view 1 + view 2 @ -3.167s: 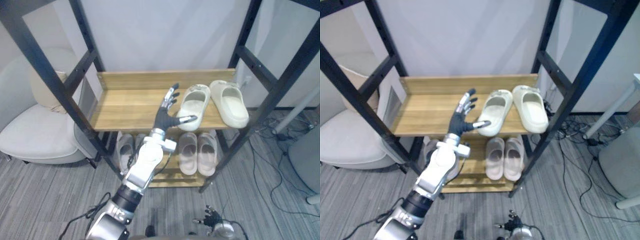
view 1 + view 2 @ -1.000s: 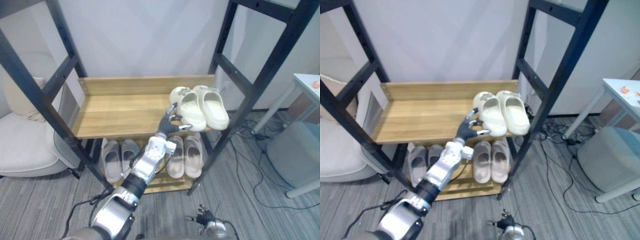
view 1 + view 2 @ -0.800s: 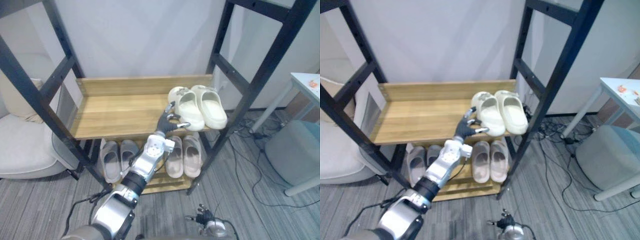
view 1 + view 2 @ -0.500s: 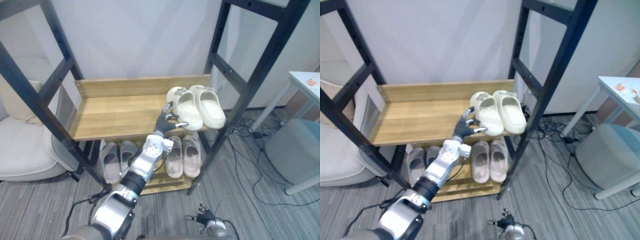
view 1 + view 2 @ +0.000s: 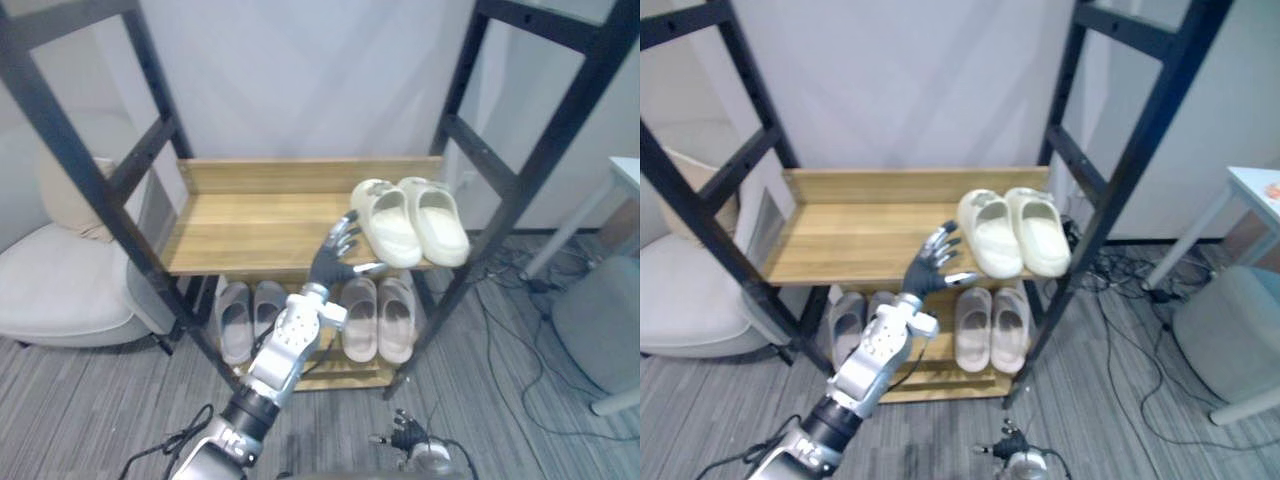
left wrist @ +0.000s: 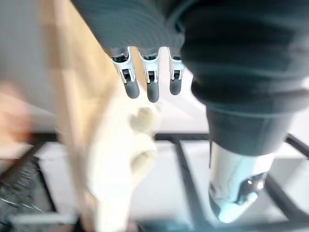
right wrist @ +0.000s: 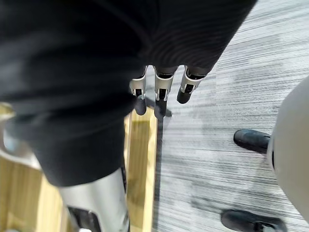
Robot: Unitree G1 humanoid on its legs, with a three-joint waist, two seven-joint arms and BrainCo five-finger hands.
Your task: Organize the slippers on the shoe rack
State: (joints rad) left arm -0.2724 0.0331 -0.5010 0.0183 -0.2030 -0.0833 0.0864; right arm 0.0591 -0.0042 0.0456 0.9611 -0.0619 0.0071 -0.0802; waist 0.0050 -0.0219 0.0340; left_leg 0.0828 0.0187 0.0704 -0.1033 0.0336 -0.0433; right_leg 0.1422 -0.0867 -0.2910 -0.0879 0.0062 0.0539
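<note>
From my head I saw my left robot hand [image 5: 338, 255] released, fingers spread, at the front edge of the shoe rack's [image 5: 250, 215] upper shelf, thumb pointing at the near end of the cream slippers [image 5: 388, 225]. My left wrist view showed straight fingers [image 6: 152, 89] with a slipper just past them. The pair lay side by side at that shelf's right end. Half a second before, those fingers had been spread against the left slipper. The rack's lower shelf held a grey pair [image 5: 235, 318] and a beige pair [image 5: 360, 318]. My right robot hand [image 7: 157, 94] hung relaxed over grey carpet [image 7: 217, 159] before the rack. A pale armchair [image 5: 60, 285] stood left of the rack, a white wall [image 5: 300, 80] behind it.
</note>
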